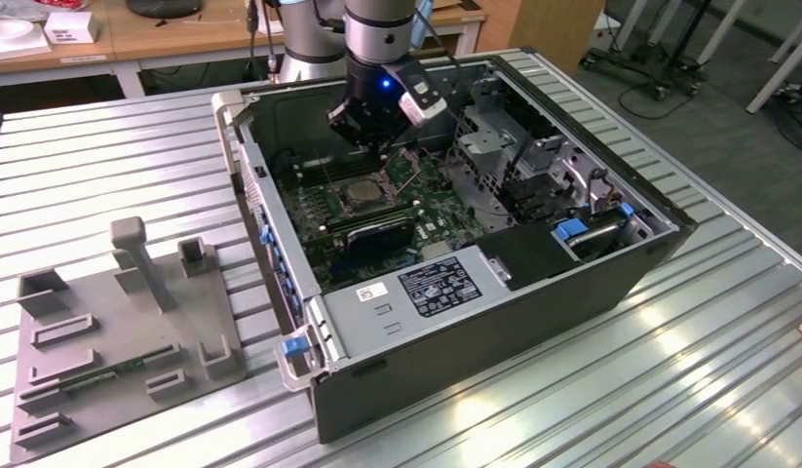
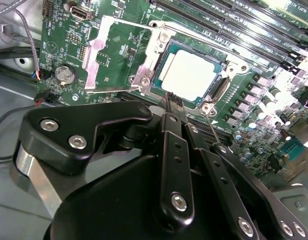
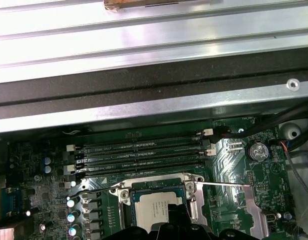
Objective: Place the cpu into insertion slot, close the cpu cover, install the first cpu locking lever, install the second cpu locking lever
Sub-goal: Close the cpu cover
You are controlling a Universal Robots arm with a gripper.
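Hand [image 1: 365, 135] of the arm is down inside the open computer case [image 1: 609, 283], which lies on the ribbed metal worktop [image 1: 712, 370]. In the second wrist view its 2 black fingers [image 2: 174, 150] are pressed together at the tips, and nothing is between them. Just in front of these tips lies the cpu [image 2: 191, 75]. It sits flat in the insertion slot [image 2: 158, 52] with its pale grey top facing up. The cpu cover [image 2: 95, 52] is open, swung back beside the slot, and the green motherboard [image 2: 118, 40] shows through its window. A thin metal lever [image 2: 210, 125] stands free near the fingertips, at the slot's edge. Well apart from the hand, a grey fixture tray [image 1: 115, 341] rests on the worktop.
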